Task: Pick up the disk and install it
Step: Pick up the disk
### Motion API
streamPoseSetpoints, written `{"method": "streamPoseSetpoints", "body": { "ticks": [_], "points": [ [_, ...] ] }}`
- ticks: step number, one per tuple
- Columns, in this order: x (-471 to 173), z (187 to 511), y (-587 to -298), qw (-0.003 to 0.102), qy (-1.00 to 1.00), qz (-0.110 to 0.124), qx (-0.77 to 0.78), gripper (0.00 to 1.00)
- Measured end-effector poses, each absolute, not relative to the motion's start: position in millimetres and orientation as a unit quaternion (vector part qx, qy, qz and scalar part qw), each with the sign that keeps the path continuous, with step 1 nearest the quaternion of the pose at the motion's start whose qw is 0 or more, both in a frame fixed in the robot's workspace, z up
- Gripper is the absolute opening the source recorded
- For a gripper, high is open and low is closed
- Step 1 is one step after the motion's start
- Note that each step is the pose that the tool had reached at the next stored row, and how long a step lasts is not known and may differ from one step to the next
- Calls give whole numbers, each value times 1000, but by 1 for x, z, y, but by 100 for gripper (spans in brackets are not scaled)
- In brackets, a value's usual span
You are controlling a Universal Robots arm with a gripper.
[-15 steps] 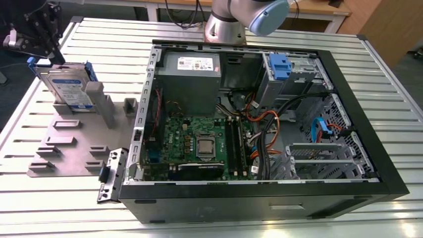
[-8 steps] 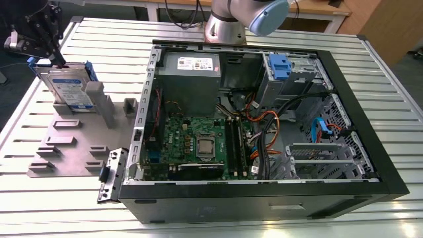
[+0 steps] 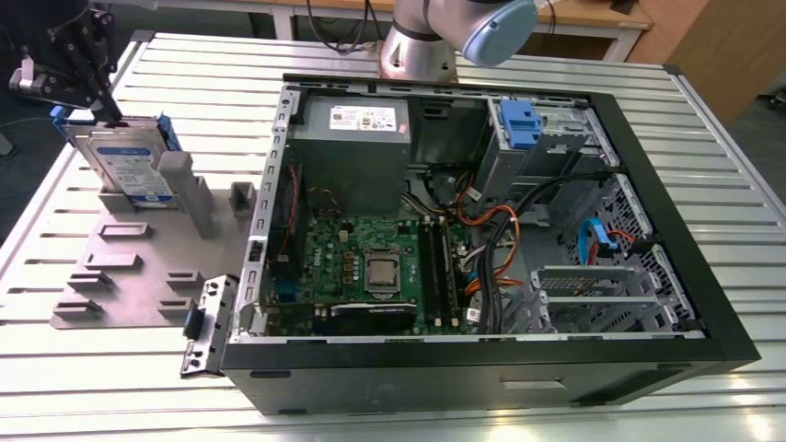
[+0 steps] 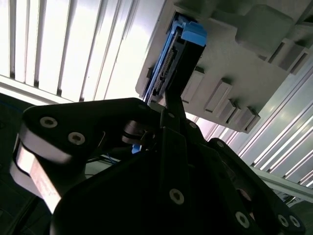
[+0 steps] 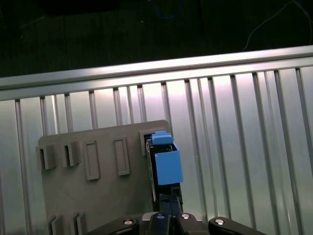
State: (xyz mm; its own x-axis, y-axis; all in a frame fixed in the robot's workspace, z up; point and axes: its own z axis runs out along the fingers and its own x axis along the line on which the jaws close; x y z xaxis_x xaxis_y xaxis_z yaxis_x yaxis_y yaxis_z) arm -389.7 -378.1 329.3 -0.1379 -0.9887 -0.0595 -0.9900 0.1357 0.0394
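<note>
Presently: slatted metal surface (image 3: 737,166). Open computer case (image 3: 491,368), lying on its side. Grey fixture plate (image 3: 135,276), at the exterior view's left of the case. The disk (image 3: 123,166), standing on edge in the plate's slot. Hand (image 3: 109,115), pointed downward over the disk, drawn narrow and shut just above its top edge.

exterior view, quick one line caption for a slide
Claw at the top edge of the disk, standing in its grey holder plate beside the open computer case.
</note>
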Motion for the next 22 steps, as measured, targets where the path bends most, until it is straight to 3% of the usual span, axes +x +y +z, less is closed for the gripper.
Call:
{"method": "streamPoseSetpoints", "body": {
  "ticks": [12, 14, 16, 22],
  "points": [
    [-390, 330, -378, 9, 752, 35, -658, 11],
    [-390, 330, -378, 9, 752, 35, -658, 17],
    [-390, 330, -378, 9, 752, 35, -658, 29],
    [-390, 330, -378, 10, 752, 35, -658, 47]
  ]
}}
